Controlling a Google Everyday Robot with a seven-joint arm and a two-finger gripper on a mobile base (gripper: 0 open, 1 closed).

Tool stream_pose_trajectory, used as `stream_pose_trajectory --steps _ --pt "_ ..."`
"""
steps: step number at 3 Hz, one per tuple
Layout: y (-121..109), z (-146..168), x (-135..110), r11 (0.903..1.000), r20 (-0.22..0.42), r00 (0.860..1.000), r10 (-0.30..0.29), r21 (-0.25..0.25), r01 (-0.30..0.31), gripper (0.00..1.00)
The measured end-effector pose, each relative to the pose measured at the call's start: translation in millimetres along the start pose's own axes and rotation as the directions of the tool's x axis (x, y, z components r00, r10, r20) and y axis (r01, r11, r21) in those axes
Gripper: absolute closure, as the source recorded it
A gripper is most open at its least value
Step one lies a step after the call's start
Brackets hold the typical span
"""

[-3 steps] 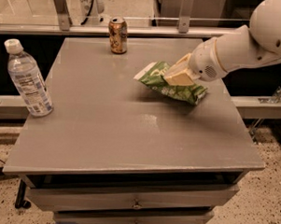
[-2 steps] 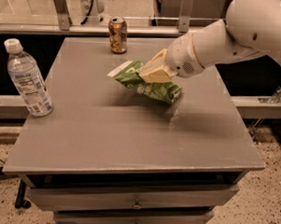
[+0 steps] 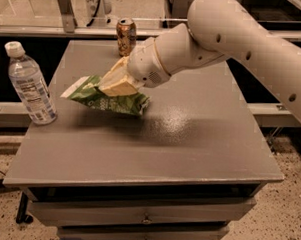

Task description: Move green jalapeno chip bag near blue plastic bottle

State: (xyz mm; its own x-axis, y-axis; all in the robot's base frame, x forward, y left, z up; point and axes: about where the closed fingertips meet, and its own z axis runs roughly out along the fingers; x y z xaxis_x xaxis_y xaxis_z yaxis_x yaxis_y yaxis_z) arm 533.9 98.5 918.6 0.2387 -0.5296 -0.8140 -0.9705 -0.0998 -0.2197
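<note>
The green jalapeno chip bag [image 3: 104, 97] is crinkled, with a white edge, and hangs lifted above the grey table [image 3: 189, 138] left of its middle. My gripper [image 3: 117, 83] is shut on the bag's top, its tan fingers [image 3: 123, 82] pinching it. The blue plastic bottle [image 3: 29, 84], clear with a white cap and pale label, stands upright at the table's left edge, a short gap left of the bag.
A gold-brown drink can [image 3: 126, 37] stands at the table's back edge, just behind my arm [image 3: 234, 35]. Drawers [image 3: 146, 219] sit under the tabletop. A railing runs behind the table.
My gripper has carried the chip bag leftward across the table, from right of centre toward the bottle. The bottle and can have not moved.
</note>
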Motion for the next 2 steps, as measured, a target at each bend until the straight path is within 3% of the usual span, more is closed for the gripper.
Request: stream_pose_trajectory --steps 1,2 --pt "16.6 28.9 -16.9 0.9969 0.033 0.999 -0.041 -0.065 0.043 1.0" --pt "30.8 46.8 -24.1 0.9921 0.044 0.997 -0.056 -0.11 0.061 0.82"
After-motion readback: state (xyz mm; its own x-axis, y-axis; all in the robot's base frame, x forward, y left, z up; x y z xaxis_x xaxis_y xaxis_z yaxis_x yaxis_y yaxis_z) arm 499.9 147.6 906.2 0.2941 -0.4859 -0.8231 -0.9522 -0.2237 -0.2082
